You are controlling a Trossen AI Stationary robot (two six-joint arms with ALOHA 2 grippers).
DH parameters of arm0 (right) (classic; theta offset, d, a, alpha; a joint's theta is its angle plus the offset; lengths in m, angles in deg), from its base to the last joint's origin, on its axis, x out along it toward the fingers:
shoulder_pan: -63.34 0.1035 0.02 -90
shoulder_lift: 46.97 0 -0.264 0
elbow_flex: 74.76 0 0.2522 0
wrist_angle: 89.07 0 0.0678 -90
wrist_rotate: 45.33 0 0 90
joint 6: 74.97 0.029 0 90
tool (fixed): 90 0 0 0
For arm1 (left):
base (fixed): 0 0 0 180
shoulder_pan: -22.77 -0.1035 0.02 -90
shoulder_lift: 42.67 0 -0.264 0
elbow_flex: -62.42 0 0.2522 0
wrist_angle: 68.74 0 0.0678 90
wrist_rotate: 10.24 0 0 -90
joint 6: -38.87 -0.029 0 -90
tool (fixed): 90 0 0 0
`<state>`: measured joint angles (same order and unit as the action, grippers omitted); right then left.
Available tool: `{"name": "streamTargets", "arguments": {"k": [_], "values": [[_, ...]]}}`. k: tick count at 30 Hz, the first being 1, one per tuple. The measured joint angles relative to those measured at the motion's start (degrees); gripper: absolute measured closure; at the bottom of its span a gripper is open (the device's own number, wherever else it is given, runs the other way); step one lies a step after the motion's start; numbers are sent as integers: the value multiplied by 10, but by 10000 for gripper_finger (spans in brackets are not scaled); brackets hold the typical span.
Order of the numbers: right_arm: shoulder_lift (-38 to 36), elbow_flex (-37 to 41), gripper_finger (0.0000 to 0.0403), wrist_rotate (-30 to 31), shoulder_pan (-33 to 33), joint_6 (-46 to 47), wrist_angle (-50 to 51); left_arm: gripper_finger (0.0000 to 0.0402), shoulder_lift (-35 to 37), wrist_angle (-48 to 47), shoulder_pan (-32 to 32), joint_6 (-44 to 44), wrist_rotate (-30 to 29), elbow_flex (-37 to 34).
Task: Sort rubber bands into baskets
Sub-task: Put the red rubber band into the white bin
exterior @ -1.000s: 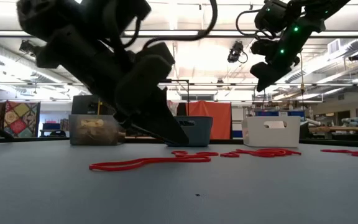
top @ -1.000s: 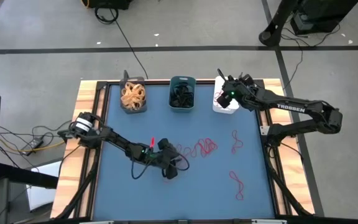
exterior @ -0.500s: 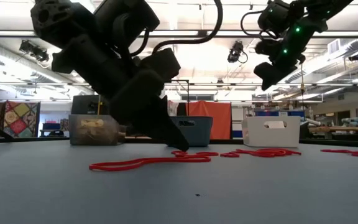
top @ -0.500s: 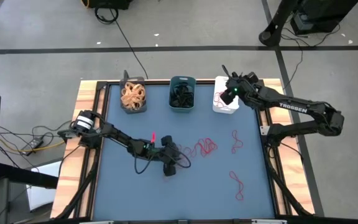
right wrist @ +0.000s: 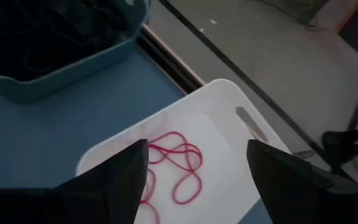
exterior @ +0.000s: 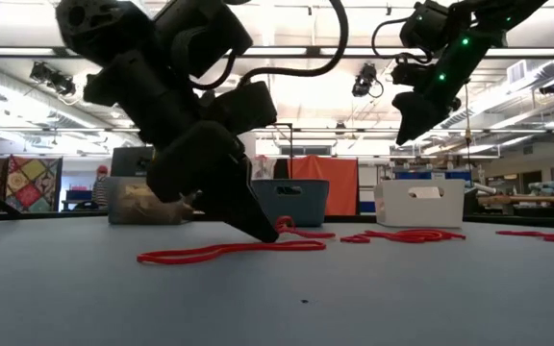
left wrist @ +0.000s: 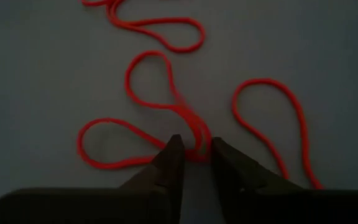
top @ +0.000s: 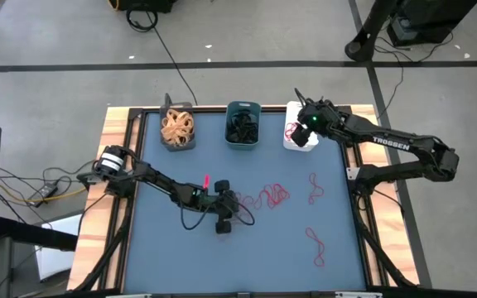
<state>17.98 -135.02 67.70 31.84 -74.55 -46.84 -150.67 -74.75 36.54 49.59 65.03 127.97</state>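
Note:
My left gripper (left wrist: 194, 152) is down on the blue mat near its middle (top: 237, 201), its fingers nearly together around a tangle of red rubber bands (left wrist: 191, 134); its tip touches the mat in the low view (exterior: 277, 231). My right gripper (right wrist: 197, 168) is open and empty, hovering above the white basket (right wrist: 229, 130) at the far right (top: 303, 132). The white basket holds red bands (right wrist: 176, 165). The teal basket (top: 243, 126) holds black bands, and the dark grey basket (top: 176, 130) holds tan bands. My left gripper is closing on a few strands of the red rubber bands (left wrist: 196, 142) where the loops cross, between its two fingertips. The fingers slant down from the table's left. The loops lie slack and spread on the mat around the fingertips.
More red bands lie on the mat at the middle (top: 273, 195), to the right (top: 314, 189) and near the right front (top: 315, 246). A long red band lies in front of the left gripper in the low view (exterior: 224, 252). The three baskets line the far edge.
My left gripper has dipped down a little, so its fingertips now rest on the mat at the red band tangle.

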Motion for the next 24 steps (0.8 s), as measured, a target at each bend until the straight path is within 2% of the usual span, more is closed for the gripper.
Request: {"name": "streamTargets", "arguments": {"k": [6, 8, 10, 13, 18, 24], "values": [[0, 0, 119, -5, 17, 25, 0, 388, -1, -41, -10, 14, 7, 24], [0, 0, 120, -12, 26, 37, 3, 393, -2, -44, -10, 15, 7, 29], [0, 0, 122, -40, 38, 54, 16, 393, -3, -48, -10, 15, 3, 35], [0, 17, 127, -115, 65, 71, 7, 398, -4, -67, -9, 15, -5, 53], [1, 74, 137, -230, 135, 68, -75, 399, 0, -144, -9, 15, -15, 110], [1, 143, 157, -246, 237, 79, -232, 400, 0, -239, -6, 9, -16, 185]]}}
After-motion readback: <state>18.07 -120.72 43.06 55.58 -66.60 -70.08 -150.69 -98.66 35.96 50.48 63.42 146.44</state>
